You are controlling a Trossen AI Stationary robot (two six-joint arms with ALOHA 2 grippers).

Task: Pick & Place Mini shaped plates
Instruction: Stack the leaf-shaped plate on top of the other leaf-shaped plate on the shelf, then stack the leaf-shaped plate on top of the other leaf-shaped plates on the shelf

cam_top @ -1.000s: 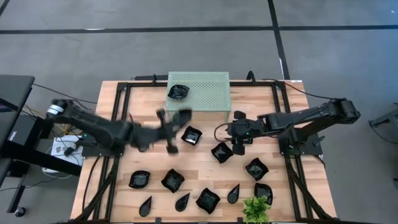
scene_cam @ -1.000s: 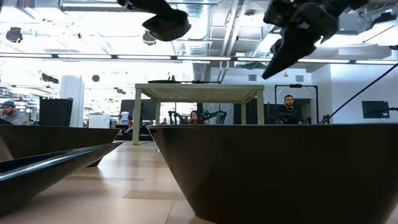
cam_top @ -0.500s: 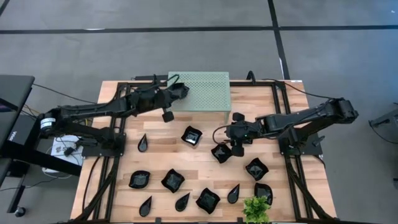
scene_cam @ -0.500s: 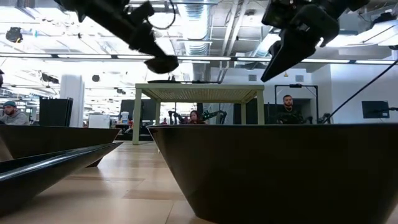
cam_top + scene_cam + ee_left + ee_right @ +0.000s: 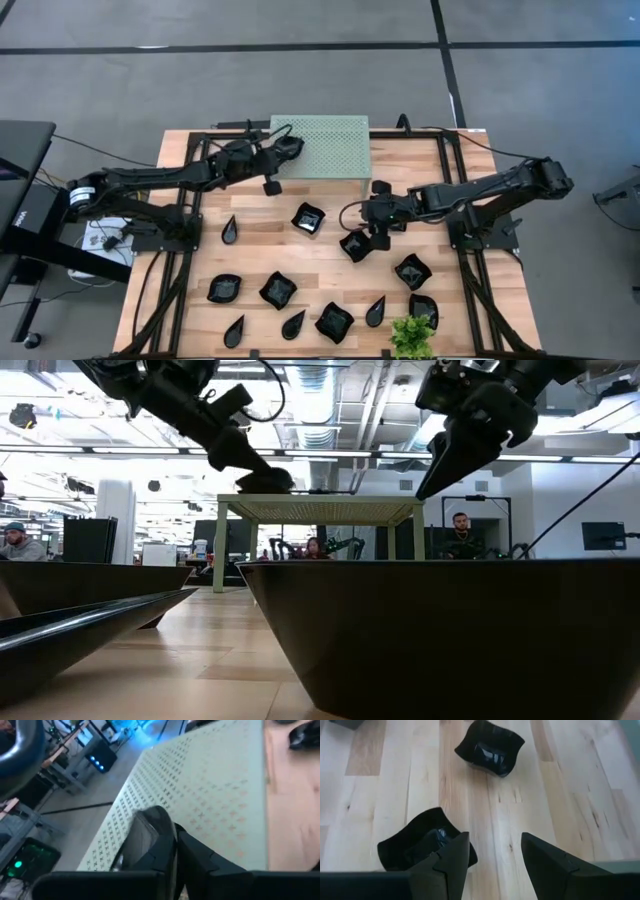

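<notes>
Several glossy black mini plates lie on the wooden table, among them a wavy square one [image 5: 308,218] and a teardrop one [image 5: 230,228]. My left gripper [image 5: 287,148] is over the near left corner of the pale green perforated stand [image 5: 330,140], shut on a black plate [image 5: 149,827] that shows in the low view over the stand's top [image 5: 266,482]. My right gripper [image 5: 370,232] is part open, well above a wavy square plate [image 5: 355,246]. One of its fingers [image 5: 452,857] is over that plate's rim [image 5: 417,845], not touching it. My left gripper pinches the black plate by its rim [image 5: 160,822] between its two fingers, which slant down from the table's left side. The plate is over another black plate on the stand's top near the left corner [image 5: 266,484]. The fingers hide the exact place of contact.
A small green plant [image 5: 412,336] stands at the table's near right edge. Plates lie in loose rows along the near half [image 5: 277,290] [image 5: 412,270] [image 5: 334,322]. Another wavy plate [image 5: 491,747] lies ahead of my right gripper. Bare wood shows between the stand and the plates.
My left arm has swung from the table's middle toward the far edge, carrying a plate, and come down over the stand's near left corner. My right gripper has shifted slightly left and down toward the wavy plate beneath it and stayed part open.
</notes>
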